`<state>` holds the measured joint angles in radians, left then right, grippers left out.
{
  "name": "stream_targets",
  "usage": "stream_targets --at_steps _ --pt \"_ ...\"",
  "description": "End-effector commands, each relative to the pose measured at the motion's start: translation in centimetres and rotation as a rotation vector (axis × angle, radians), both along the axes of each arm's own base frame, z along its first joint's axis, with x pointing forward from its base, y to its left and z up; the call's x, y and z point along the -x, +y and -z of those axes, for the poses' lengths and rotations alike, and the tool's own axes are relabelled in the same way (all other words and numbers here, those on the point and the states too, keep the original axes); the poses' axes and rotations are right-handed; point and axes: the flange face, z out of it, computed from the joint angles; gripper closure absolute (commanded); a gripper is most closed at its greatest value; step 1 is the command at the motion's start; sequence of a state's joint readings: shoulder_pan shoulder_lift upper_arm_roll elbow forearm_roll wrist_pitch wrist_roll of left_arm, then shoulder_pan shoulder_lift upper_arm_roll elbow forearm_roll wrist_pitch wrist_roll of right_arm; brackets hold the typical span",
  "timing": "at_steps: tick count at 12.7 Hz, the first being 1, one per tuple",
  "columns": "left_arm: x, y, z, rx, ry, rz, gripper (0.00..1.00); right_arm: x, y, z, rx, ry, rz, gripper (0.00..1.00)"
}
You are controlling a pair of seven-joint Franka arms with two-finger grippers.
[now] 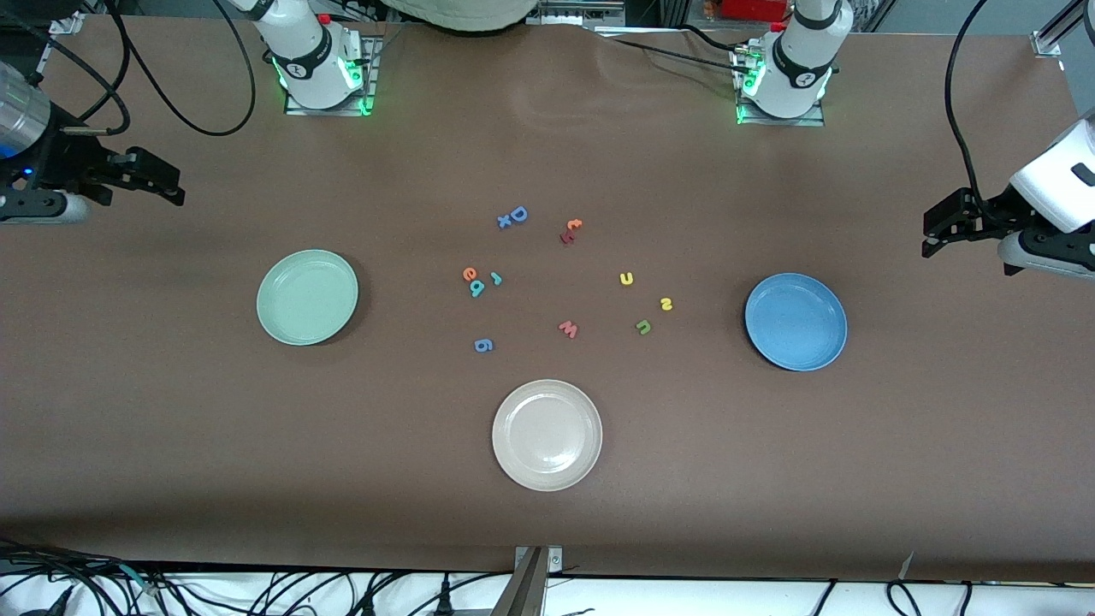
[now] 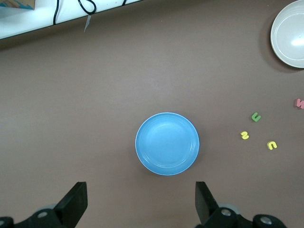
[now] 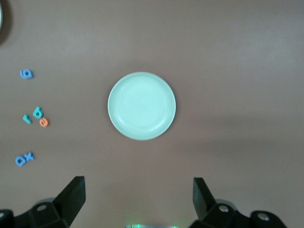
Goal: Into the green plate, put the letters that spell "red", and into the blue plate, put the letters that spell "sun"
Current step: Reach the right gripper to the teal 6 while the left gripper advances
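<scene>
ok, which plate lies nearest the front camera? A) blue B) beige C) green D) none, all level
B: the beige plate lies lowest in the front view, below the green plate and the blue plate, which sit higher up toward the two ends of the table.

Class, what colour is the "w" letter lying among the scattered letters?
Red-pink. The "w" shows best in the front view, nearer the camera than the other warm-coloured letters.
</scene>
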<state>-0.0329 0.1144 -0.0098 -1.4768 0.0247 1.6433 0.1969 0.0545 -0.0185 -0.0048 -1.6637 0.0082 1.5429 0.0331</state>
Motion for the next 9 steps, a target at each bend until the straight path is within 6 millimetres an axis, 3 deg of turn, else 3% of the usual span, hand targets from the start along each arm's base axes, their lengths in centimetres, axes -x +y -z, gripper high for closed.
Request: stream_targets --at_steps 1,6,9 --pt "0.5 0.0 -0.4 0.024 0.006 -0.007 0.00 0.1 2.5 1.6 -0.002 0.073 -0.045 0.00" --pt "0.5 -0.2 -0.4 0.024 0.004 -0.008 0.00 -0.6 10.8 6.6 0.012 0.146 -0.119 0.00" --pt "0.5 -0.2 -0.4 0.022 0.005 -0.005 0.00 -0.8 19.2 11.3 0.049 0.122 -0.070 0.00"
